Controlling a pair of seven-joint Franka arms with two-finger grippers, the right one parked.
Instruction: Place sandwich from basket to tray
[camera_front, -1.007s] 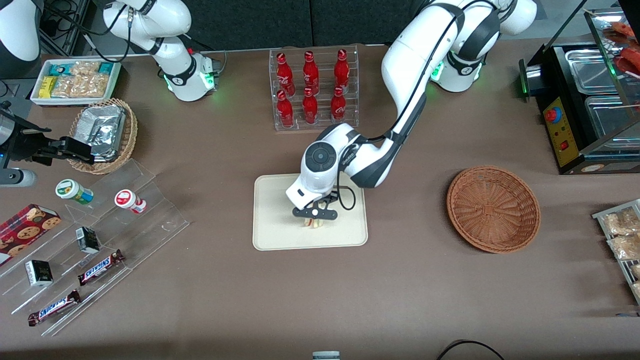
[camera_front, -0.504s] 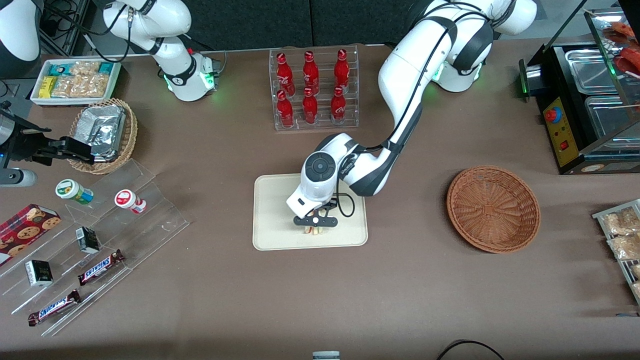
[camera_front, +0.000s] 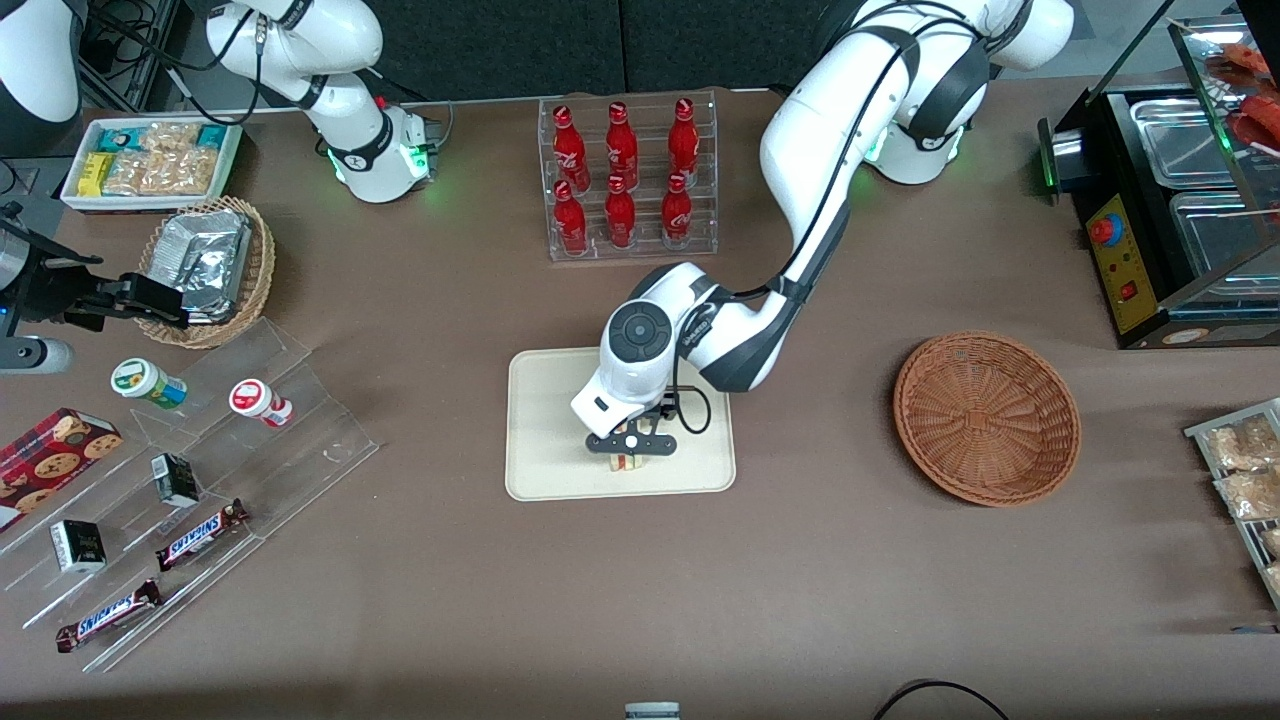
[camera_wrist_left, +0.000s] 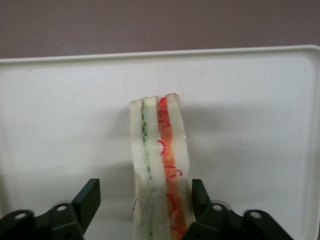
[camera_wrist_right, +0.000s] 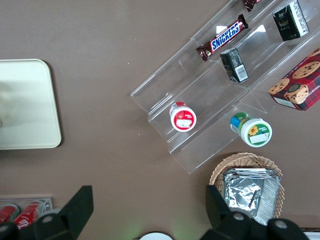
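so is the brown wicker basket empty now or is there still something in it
Empty. The basket shows only bare weave inside. The sandwich stands on its edge on the tray, between the gripper's open jaws.

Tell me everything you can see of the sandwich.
The sandwich is a narrow wedge of pale white bread with a green line and a red-orange layer of filling along its edge, under shiny clear wrap. It stands on the cream tray, around the middle. The claw is open around it: one finger sits close against it, the other clearly apart.

Six red bottles (camera_front: 622, 180) in a clear rack, foil packets (camera_front: 203, 262) in a tan basket, two Snickers bars (camera_front: 203, 533) on acrylic steps
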